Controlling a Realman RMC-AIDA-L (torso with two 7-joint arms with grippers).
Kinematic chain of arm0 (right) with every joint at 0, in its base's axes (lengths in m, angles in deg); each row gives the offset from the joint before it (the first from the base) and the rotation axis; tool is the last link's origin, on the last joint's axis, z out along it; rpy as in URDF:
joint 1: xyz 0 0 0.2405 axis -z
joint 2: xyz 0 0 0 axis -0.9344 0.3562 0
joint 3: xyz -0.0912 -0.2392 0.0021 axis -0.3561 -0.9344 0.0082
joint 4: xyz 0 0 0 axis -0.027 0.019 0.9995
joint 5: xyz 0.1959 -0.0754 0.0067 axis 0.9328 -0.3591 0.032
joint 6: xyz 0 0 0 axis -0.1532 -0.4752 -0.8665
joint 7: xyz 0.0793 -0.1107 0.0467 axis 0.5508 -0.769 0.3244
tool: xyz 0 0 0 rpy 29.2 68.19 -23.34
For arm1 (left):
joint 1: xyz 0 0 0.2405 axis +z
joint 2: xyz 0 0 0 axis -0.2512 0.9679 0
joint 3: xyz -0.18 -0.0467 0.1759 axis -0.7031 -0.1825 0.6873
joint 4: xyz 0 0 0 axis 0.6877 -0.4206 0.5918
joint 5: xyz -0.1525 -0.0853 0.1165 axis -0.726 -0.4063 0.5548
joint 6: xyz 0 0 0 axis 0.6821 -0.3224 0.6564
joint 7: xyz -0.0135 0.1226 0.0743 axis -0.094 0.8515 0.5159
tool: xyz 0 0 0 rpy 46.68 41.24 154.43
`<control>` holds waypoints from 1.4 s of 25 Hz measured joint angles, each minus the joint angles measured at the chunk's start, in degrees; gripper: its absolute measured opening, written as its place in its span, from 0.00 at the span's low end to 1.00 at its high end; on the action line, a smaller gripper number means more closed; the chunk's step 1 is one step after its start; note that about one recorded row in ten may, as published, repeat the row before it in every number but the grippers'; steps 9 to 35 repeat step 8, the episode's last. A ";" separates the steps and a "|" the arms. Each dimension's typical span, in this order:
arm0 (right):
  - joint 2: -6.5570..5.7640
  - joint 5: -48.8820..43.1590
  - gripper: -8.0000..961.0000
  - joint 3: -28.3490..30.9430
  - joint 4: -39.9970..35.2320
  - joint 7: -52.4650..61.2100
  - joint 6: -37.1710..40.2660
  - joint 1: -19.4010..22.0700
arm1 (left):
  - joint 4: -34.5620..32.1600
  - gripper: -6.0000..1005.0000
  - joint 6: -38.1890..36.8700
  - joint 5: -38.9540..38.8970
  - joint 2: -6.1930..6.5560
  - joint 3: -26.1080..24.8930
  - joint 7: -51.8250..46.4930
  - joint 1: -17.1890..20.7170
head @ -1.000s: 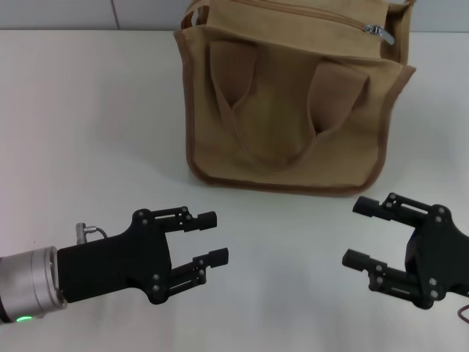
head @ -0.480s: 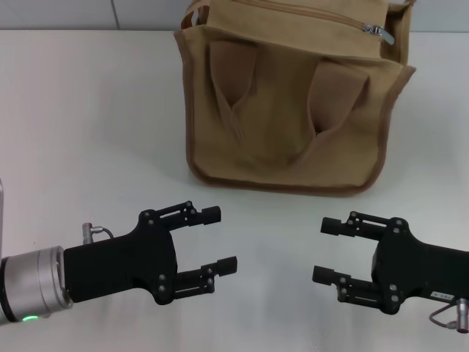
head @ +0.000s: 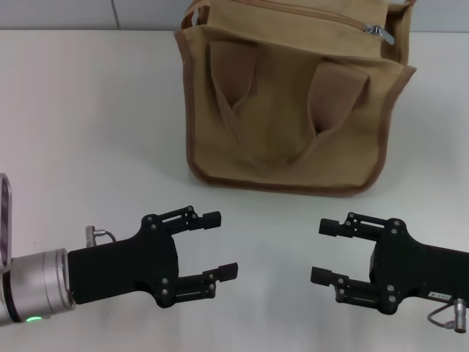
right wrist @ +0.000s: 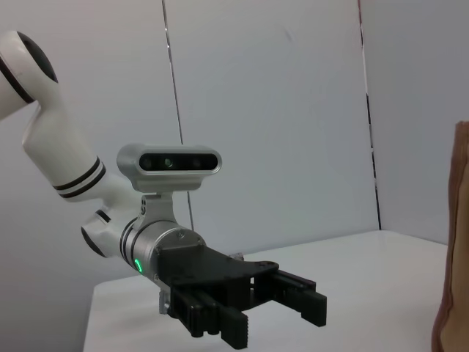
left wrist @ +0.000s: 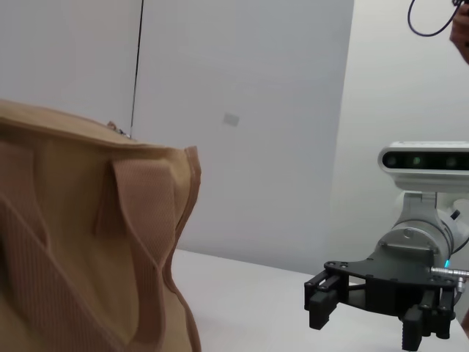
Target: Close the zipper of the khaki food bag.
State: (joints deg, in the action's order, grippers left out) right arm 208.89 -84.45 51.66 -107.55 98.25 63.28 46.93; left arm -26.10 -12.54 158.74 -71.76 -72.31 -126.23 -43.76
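Your zipper (head: 308,13) runs along the top of the khaki food bag (head: 293,103) at the upper centre of the head view, and its silver pull tab (head: 375,31) sits near the bag's upper right corner; the tape left of the tab looks parted, though the frame edge cuts it off, so you cannot be sure how much of it gapes. The bag stands upright on the white table (head: 88,117), tan canvas with darker brown piping, one loop handle drooping over its front. The head view and the left wrist view show you the tab. The left wrist view gives you the bag's side and one handle (left wrist: 139,220) close up, with the right gripper (left wrist: 363,326) beyond it; the right wrist view catches just a sliver of the bag's edge (right wrist: 453,242) and, farther off, the left gripper (right wrist: 275,312). In the head view the left gripper (head: 224,246) hovers at lower left and the right gripper (head: 325,252) at lower right, both below the bag and apart from it, fingers spread wide and holding nothing.
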 joint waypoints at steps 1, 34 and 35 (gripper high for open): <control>0.01 0.00 0.70 0.00 0.00 0.00 -0.14 -0.11 | 0.00 0.75 0.00 0.00 0.00 0.00 0.00 0.00; 0.17 -0.02 0.70 -0.17 0.12 -0.09 -0.45 -0.95 | 0.41 0.76 1.66 -0.13 -0.13 0.09 0.22 -0.06; 0.17 -0.02 0.70 -0.17 0.12 -0.09 -0.45 -0.95 | 0.41 0.76 1.66 -0.13 -0.13 0.09 0.22 -0.06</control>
